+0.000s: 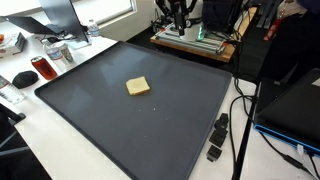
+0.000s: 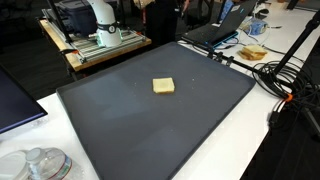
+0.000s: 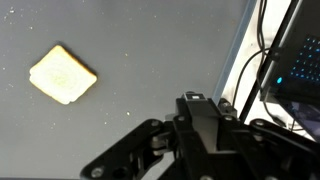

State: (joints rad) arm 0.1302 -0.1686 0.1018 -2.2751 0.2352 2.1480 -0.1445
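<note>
A pale yellow square piece, like a slice of bread or a sponge point(image 1: 138, 87) point(image 2: 163, 86), lies flat near the middle of a large dark grey mat point(image 1: 150, 135) point(image 2: 120, 135). In the wrist view the yellow square point(image 3: 63, 74) is at the upper left on the mat point(image 3: 150, 40). My gripper point(image 3: 198, 99) comes in from the bottom of that view, well above the mat and off to the right of the square. Its jaws are slightly apart, closed on something between them. The arm's base point(image 2: 100, 18) stands behind the mat's far edge.
A black device with cables point(image 1: 217, 138) lies beside the mat's edge. A red can point(image 1: 41, 68) and clutter sit at one corner. A laptop point(image 2: 215, 30), a plate of food point(image 2: 252, 52) and cables point(image 3: 262, 60) lie along another side. A clear lidded container point(image 2: 40, 165) is near the front corner.
</note>
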